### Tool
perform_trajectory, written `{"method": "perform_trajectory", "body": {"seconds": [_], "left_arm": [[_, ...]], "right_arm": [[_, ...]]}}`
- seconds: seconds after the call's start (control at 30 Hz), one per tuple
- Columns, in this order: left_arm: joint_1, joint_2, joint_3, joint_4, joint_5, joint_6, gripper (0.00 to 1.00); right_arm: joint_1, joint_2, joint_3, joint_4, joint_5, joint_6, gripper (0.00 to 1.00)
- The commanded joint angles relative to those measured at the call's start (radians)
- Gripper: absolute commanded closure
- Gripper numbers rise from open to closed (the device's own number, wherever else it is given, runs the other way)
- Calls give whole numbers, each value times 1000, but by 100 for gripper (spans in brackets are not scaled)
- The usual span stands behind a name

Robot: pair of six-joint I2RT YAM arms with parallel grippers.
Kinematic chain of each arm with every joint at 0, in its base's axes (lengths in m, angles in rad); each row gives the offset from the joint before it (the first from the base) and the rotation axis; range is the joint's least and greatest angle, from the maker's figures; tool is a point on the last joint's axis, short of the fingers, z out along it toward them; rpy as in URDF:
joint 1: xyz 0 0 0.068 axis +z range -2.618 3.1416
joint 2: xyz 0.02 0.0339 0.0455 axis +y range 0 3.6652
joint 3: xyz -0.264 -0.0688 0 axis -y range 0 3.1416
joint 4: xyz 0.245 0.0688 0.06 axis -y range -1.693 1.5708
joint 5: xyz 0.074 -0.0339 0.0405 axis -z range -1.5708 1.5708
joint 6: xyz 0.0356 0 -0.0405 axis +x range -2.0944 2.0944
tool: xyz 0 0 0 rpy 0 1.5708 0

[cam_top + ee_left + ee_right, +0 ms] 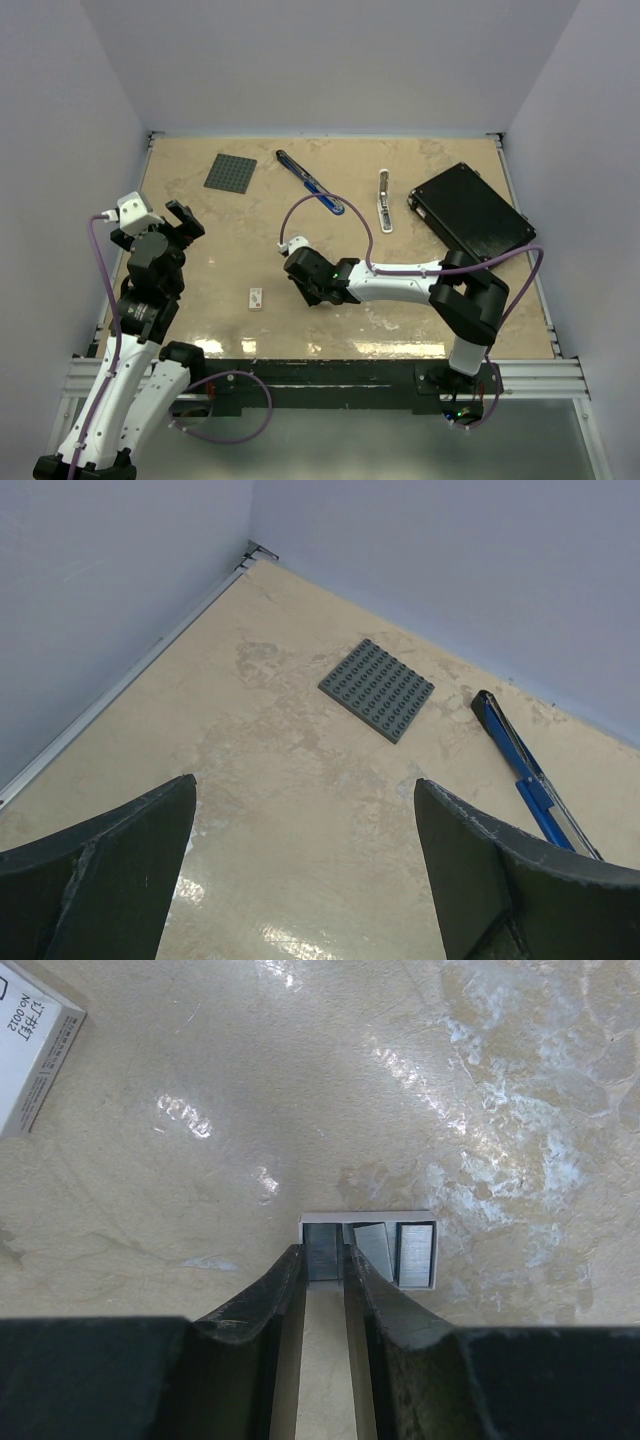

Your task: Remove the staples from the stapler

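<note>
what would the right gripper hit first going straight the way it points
The staples in the small white tray; the right gripper flanks the left strip at the tray's near edge, contact unclear.

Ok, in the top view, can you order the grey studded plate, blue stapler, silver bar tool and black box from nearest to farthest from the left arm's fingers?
1. Grey studded plate, just beyond the left fingers, far left.
2. Blue stapler, far centre.
3. Silver bar tool, right of centre.
4. Black box, far right.
</note>
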Motion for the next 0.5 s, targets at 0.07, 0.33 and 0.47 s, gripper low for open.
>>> {"method": "perform_trajectory", "body": {"seconds": [0.07, 0.33, 0.47], "left_arm": [[-3, -2, -3, 40, -2, -7, 6], [-2, -2, -3, 40, -2, -9, 5], [-3, -2, -3, 40, -2, -9, 6]], "right_arm": [[6, -19, 35, 2, -10, -12, 74], [6, -56, 58, -27, 44, 4, 73], [4, -44, 72, -24, 52, -1, 73]]}}
